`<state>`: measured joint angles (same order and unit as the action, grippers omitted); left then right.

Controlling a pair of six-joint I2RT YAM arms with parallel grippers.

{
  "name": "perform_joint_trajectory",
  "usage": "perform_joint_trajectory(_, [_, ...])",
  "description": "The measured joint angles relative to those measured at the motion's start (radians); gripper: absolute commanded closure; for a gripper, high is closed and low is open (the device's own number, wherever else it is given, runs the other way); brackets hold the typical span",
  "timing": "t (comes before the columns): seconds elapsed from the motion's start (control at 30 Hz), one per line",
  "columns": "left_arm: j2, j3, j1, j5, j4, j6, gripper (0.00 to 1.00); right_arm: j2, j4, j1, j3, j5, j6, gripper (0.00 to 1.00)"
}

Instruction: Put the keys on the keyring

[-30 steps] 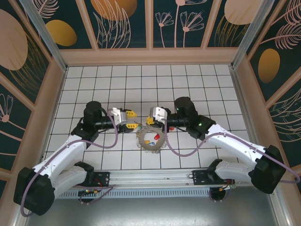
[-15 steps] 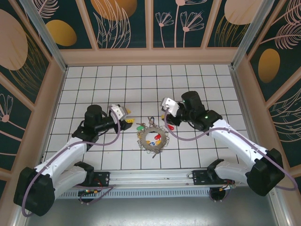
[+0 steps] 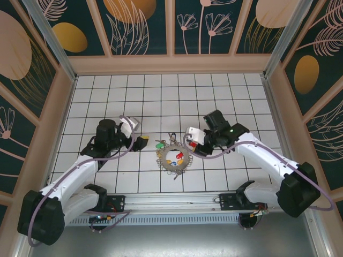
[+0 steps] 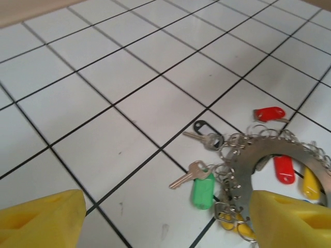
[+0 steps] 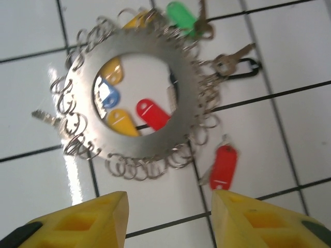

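While the left gripper (image 4: 166,219) and right gripper (image 5: 168,219) are gaping empty, the keyring (image 5: 139,44) is lying flat, likely stiff and slick (light too); pinch its rim.

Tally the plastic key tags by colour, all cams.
red tags: 2
yellow tags: 3
blue tag: 1
green tag: 1
black tag: 1
Total: 8
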<state>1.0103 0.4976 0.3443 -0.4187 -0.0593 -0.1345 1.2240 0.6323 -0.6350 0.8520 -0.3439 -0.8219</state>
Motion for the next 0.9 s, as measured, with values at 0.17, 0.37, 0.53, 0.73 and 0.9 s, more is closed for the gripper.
perform_joint_trajectory(0.17, [0.007,-0.001,-0.007,0.055,-0.002,0.043,0.19,0.057,-0.003,-0.053,-0.057,0.002,-0.049,0.52])
perform_joint_trajectory(0.37, [0.012,-0.011,-0.007,0.067,-0.011,0.067,0.20,0.047,-0.085,-0.051,-0.113,-0.001,-0.063,0.52])
perform_joint_trajectory(0.53, [0.031,-0.011,-0.007,0.047,-0.011,0.107,0.22,-0.010,-0.259,-0.029,-0.164,-0.006,-0.071,0.52])
perform_joint_trajectory(0.73, [0.034,-0.011,-0.007,0.026,-0.019,0.163,0.24,-0.003,-0.454,0.064,-0.165,-0.023,0.066,0.44])
perform_joint_trajectory(0.9, [0.034,-0.021,-0.007,0.037,-0.035,0.179,0.25,-0.048,-0.618,0.143,-0.114,0.188,0.569,0.48])
